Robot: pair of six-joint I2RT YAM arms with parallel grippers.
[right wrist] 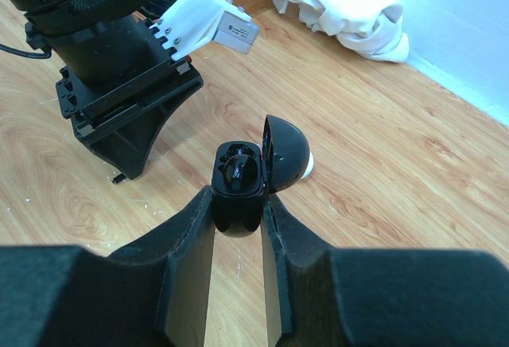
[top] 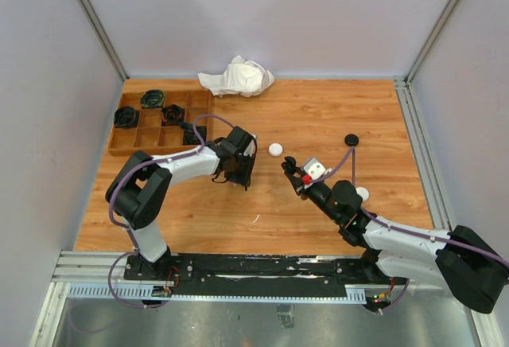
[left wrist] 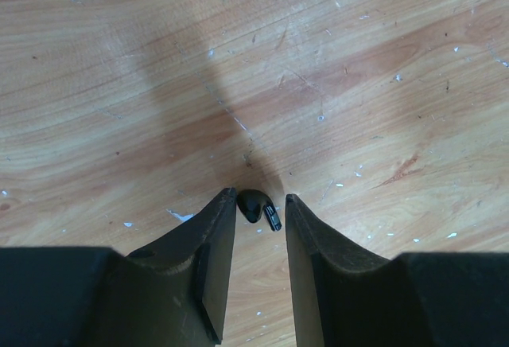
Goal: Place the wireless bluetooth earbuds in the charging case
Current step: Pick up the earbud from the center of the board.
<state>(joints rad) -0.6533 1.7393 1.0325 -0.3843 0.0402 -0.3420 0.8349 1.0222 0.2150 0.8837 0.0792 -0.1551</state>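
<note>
While the left gripper (left wrist: 260, 196) stands with jaws parted either side of a small black stemmed earbud (left wrist: 259, 207) lying on the scratched wooden tabletop (left wrist: 334, 60), the right gripper (right wrist: 238, 200) is clamped on a black rounded plastic charging case (right wrist: 238, 180), lid hinged open, with a dark bud-like shape in its well. Nearby: white round puck case (top: 275, 150) between the grippers, black round puck (top: 351, 139) beyond the right arm, crumpled white cloth (top: 237, 76) at the far edge. Wooden compartment tray (top: 147, 137), far left: dark coiled items in several cells.
</note>
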